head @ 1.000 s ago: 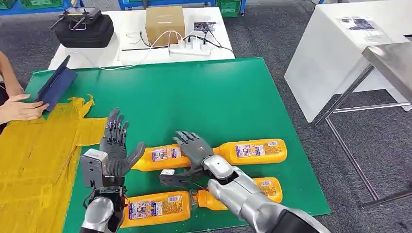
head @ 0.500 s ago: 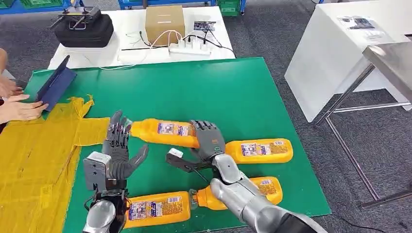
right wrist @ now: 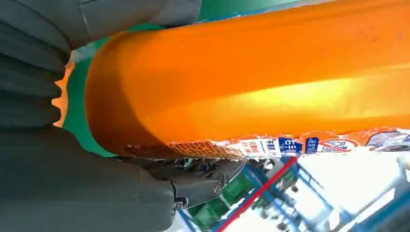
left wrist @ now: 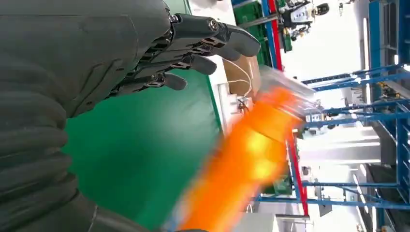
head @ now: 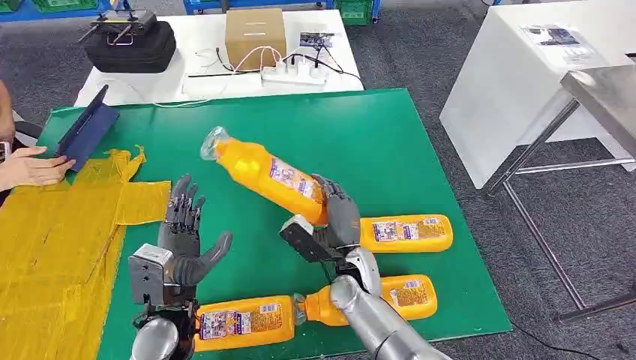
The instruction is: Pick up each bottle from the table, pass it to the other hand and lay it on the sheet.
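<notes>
- Bottle (head: pixel 262 174) number one is off the table: the right hand (head: pixel 335 217) has its fingers wrapped round the fat lower end, and the orange body slants up with the clear cap end toward the left, above the green mat (head: pixel 360 142).
- Close-up from the right wrist shows the grip well: the orange body fills the palm, dark fingers (right wrist: pixel 203 176) curl under it beside the label.
- Left hand (head: pixel 182 244) stands upright with palm facing the raised bottle, fingers spread wide and holding nothing; it is near the bottle but apart from it. From the left wrist the bottle is an orange blur beyond the outstretched fingers (left wrist: pixel 203 46).
- Handover, to my eye, is the step in hand: lifted, but not yet passed across.
- Yellow sheet (head: pixel 52 247) lies at the left side of the table with no bottle on it, so nothing is delivered.
- Three more bottles lie flat on the mat: one (head: pixel 405 232) just past the right hand, one (head: pixel 390 294) by the right forearm, one (head: pixel 244 322) close to the left wrist.
- Left to do, as I judge it: finish this pass, lay the bottle down on the sheet, then repeat for the other three.
- Person's hand (head: pixel 34 166) rests at the far left edge, beside a dark blue folder (head: pixel 84 131).
</notes>
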